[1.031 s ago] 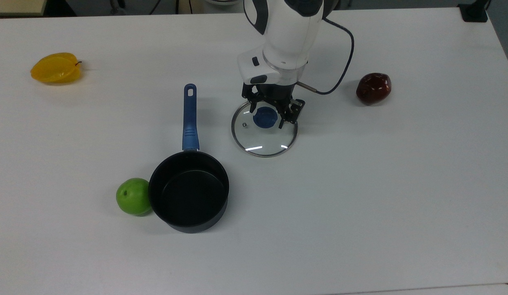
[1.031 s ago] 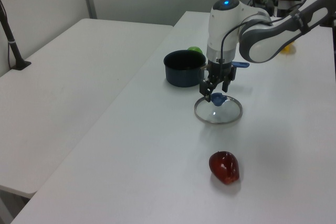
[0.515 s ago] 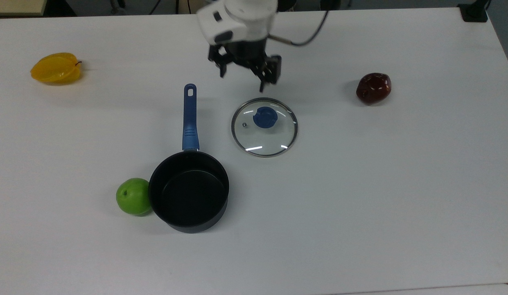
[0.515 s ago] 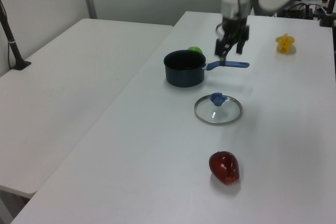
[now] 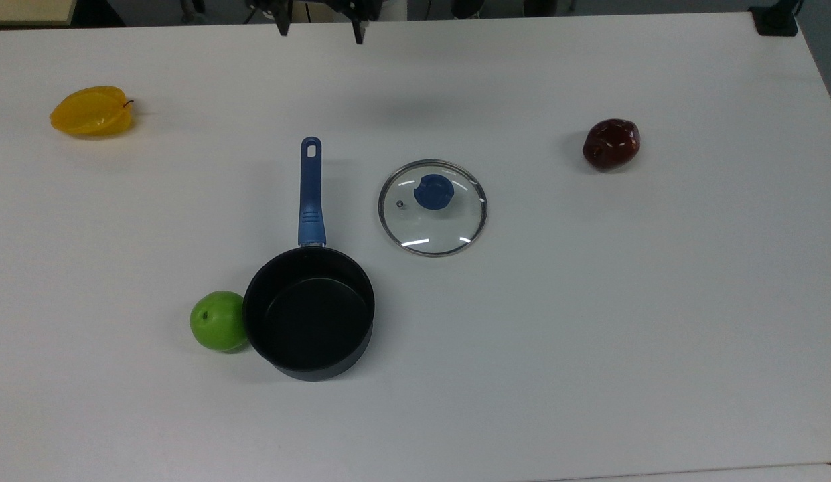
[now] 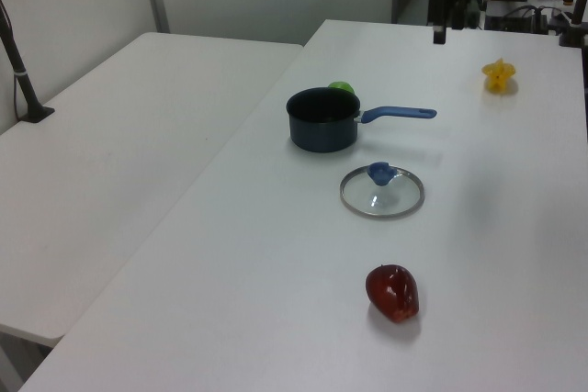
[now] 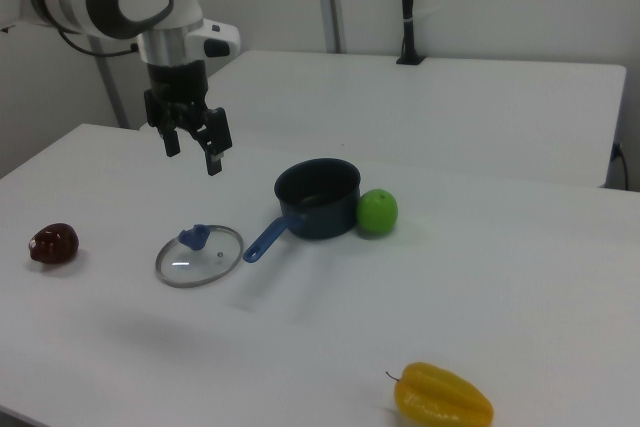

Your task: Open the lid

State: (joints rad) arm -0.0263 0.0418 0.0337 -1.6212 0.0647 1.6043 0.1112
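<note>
The lid point(image 5: 432, 207) lies flat on the white counter point(image 5: 589, 335), with its blue knob upward, just beside the long blue handle of the saucepan point(image 5: 309, 321) and apart from the pan's dark bowl. In the top view it is on the right of the handle. The saucepan stands uncovered, and a green apple point(image 5: 217, 320) touches its side. A dark red fruit point(image 5: 611, 143) rests well apart at the top view's right, and a yellow star fruit point(image 5: 92, 111) rests far at the top view's left. In the right view the end effector point(image 7: 194, 150) hangs in the air above the counter, higher than the lid and a little behind it, with its two fingers spread apart and nothing between them.
</note>
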